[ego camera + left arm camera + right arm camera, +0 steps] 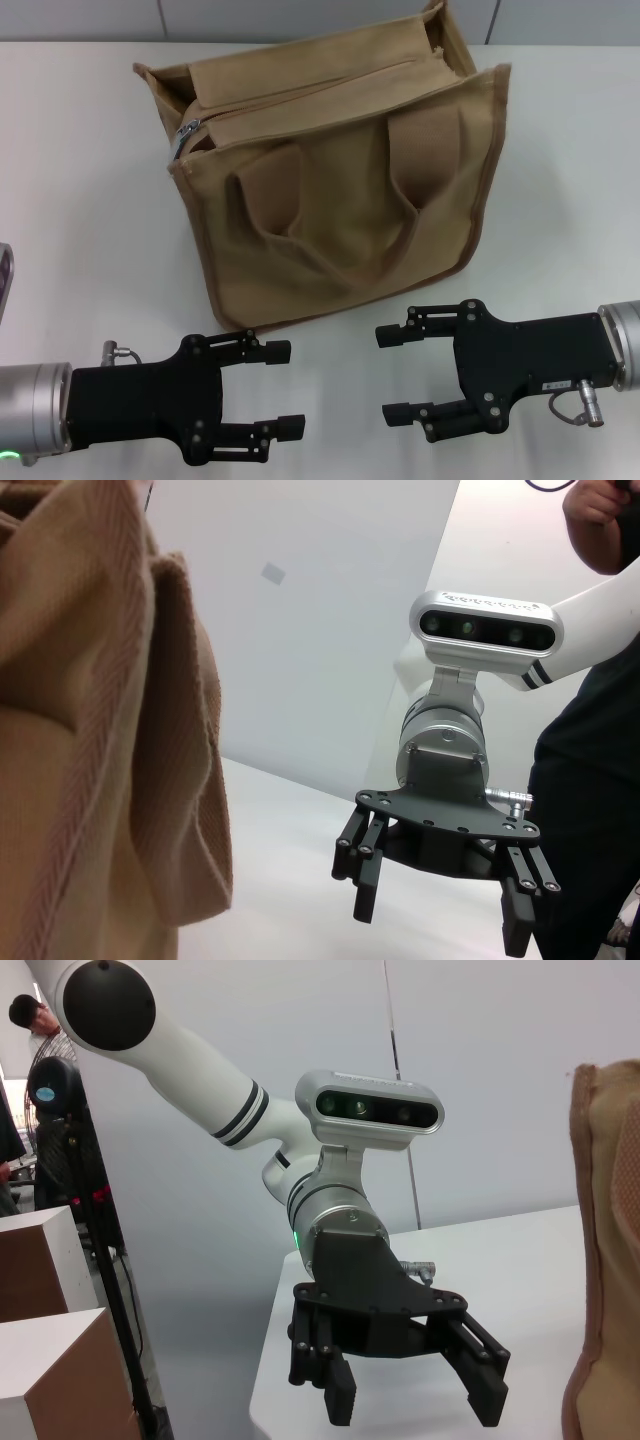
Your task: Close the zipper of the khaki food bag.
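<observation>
Currently you see no readable writing, khaki food bag [340,190] at 12 o'clock on the surface [90,200], zipper [300,85] pull at 10, left gripper [285,388] and right gripper [392,373] at 6, jaws spread

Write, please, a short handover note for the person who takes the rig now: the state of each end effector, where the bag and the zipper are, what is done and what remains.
Left end effector: open, empty, low over the table in front of the khaki food bag, not touching it.
Right end effector: open, empty, also in front of the bag, facing the left one.
Bag: upright on the white table, handles hanging down its front.
Zipper: runs along the top flap; pull tab at the bag's left end.
Done: nothing yet; the bag is ungrasped.
Left: steady the bag, grip the tab, draw it along the zipper line.
</observation>
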You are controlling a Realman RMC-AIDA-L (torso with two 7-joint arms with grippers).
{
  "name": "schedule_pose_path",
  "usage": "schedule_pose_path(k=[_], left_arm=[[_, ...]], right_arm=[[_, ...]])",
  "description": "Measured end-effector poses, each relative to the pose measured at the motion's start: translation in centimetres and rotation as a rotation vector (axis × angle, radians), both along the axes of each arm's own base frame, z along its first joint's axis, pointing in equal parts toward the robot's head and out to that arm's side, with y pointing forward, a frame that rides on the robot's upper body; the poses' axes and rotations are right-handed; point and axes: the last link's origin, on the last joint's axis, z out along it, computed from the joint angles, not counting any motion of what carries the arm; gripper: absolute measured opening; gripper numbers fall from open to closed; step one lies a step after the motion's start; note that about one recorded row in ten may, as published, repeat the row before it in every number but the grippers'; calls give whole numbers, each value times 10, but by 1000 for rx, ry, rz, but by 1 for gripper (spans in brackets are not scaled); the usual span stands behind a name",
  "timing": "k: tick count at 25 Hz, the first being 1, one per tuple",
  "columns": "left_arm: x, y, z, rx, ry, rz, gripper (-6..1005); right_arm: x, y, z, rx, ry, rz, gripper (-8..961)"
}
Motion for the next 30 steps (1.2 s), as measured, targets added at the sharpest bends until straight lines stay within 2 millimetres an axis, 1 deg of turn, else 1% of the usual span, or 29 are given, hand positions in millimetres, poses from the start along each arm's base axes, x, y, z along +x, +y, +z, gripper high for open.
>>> schedule_pose_path(k=[15,18,20,22,24,27,28,29,30], left_arm=[[1,0,0,-1,-6,-1,781],[15,-1,9,38,-115,-59,776],[15,-1,9,38,-115,-59,773],[26,0,21,181,-243,-98,771],[26,0,27,266,-291,-96,768],[21,2,39,424,-357,-40,763],[14,1,49,551,-391,25,762],[14,1,49,551,-391,25,761],[9,0,54,618,-407,62,759]], right_arm=[[0,0,0,1,1,-2,742],[0,1,0,3,-1,-2,742],[0,1,0,3,-1,-2,742],[0,1,0,4,-1,-2,742],[0,1,0,5,-1,-2,742],[1,0,0,5,-1,-6,742],[2,0,0,7,-1,-8,742],[2,0,0,7,-1,-8,742],[2,0,0,7,-1,-9,742]])
